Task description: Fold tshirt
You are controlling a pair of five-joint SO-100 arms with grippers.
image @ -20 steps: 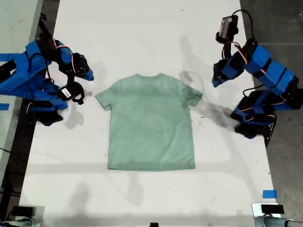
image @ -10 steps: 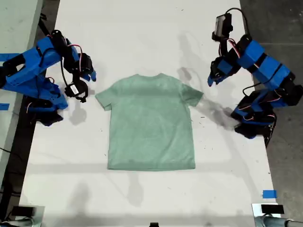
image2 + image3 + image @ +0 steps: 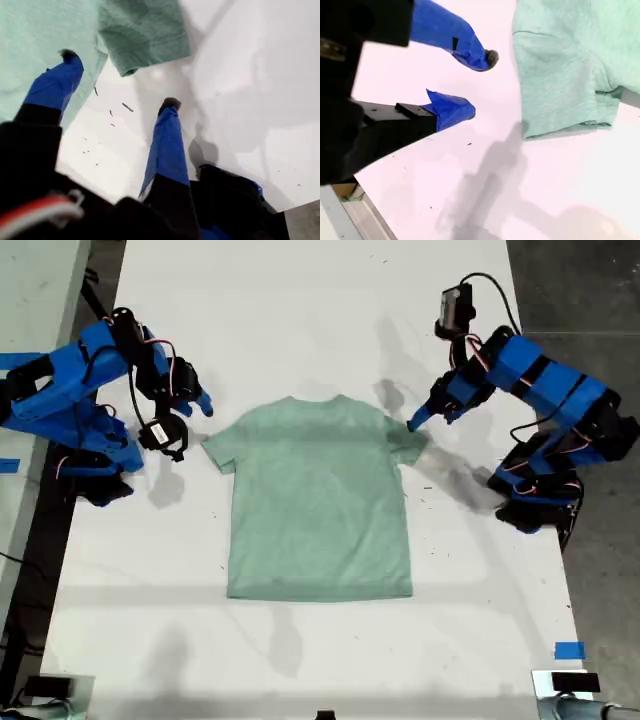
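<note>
Tshirt (image 3: pixel 320 495) lies flat mid-table (image 3: pixel 300 300); my arm bases sit at the table's left and right edges.
My first gripper (image 3: pixel 120 80), jaws spread, has moved onto the exterior view's right sleeve; my second gripper (image 3: pixel 482 85), also spread, has edged nearer the other sleeve.

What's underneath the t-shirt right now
The tshirt lies flat on the white table, which shows bare all around it. Whatever sits directly beneath the cloth is covered, though nothing bulges through. Neither gripper is under it.
</note>
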